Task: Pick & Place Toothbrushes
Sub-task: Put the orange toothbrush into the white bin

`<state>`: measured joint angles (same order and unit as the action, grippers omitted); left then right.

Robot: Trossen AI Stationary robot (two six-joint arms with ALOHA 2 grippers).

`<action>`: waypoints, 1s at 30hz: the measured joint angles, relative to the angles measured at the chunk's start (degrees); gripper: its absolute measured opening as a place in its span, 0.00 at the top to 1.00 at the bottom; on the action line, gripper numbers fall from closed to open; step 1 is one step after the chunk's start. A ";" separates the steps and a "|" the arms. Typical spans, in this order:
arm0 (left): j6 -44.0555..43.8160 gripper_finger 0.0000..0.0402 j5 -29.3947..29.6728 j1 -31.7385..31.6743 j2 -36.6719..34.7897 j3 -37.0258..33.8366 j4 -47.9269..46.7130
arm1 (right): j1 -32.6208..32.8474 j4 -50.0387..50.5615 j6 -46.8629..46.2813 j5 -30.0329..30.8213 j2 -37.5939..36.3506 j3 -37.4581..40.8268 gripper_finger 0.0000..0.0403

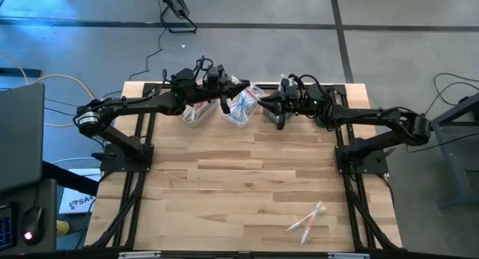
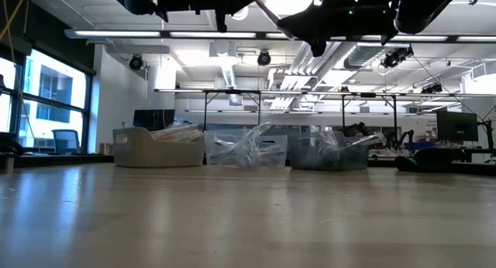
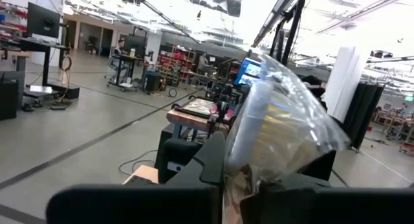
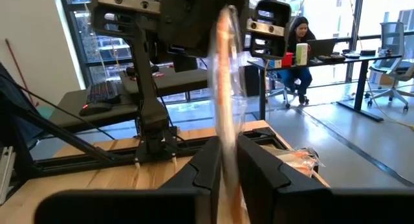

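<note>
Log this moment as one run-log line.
left gripper: shut on wrapped toothbrush, above bins | right gripper: shut on orange toothbrush | handover between arms | two toothbrushes on table

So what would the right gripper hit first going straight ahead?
Probably the left arm, right ahead of the right gripper, beyond the toothbrush between its fingers; depth is unclear.

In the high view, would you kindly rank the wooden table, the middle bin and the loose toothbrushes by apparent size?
1. wooden table, by far the largest.
2. middle bin and loose toothbrushes: the two look about alike, so I leave them unranked.
</note>
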<state>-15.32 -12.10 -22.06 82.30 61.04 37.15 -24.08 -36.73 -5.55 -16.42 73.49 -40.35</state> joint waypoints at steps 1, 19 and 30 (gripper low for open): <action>0.04 0.97 -0.02 0.00 0.00 0.00 0.03 | -0.02 -0.08 0.09 0.09 0.01 0.00 0.88; 2.02 0.98 1.15 -5.52 -5.94 0.10 -8.92 | -4.95 13.25 -9.37 3.09 -6.44 -0.01 0.25; 1.63 0.98 19.25 -9.18 -16.06 0.04 -48.41 | -10.85 22.77 -6.62 4.32 -10.40 -0.01 0.30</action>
<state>-13.69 7.15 -31.24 66.24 61.08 -11.26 -34.92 -13.96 -12.17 -12.10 63.09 -40.36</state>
